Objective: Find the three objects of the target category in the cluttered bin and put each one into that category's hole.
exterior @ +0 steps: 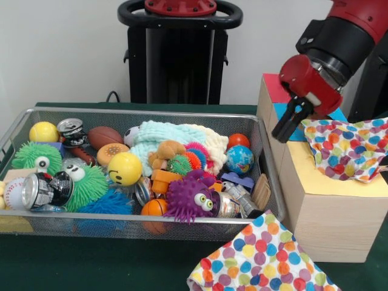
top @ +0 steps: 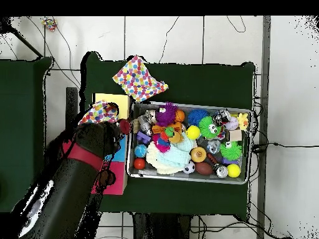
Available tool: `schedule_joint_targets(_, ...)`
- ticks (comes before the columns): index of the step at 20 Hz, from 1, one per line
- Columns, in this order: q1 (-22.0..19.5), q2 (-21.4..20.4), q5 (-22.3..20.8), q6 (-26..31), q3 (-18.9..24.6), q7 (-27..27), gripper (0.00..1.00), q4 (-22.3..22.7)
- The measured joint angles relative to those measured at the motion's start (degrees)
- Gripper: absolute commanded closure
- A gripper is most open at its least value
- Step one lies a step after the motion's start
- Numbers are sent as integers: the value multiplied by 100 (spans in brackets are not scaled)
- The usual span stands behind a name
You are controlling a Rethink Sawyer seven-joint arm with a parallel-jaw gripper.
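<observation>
Toys in bin [exterior: 267, 157]; box [exterior: 327, 212] beside, cloth [exterior: 345, 148] on it.

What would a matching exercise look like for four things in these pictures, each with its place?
Things:
1. purple furry toy
2. yellow smiley ball
3. globe ball
4. dotted cloth

Places:
A. on top of the wooden box, outside the bin
B. near the bin's right wall, by the pale knitted cloth
C. at the bin's front edge, beside the small basketball
D. in the bin's middle, right of the green furry toy

Pairs: 1-C, 2-D, 3-B, 4-A
</observation>
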Motion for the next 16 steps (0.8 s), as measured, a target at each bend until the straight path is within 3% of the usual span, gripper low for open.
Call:
schedule_joint_targets(4, 480, -21, 51, -1, -141, 9, 100, 58)
schedule_joint_targets(8, 592, -166, 395, 35, -26, 27, 100, 86)
schedule_joint_targets(12, 439, -421, 1100, 207, 383, 28, 100, 85)
schedule_joint_targets(13, 320, -467, 1500, 265, 622, 33, 100, 67)
schedule_joint_targets(16, 199, -408, 2027, 274, 900, 60, 100, -4)
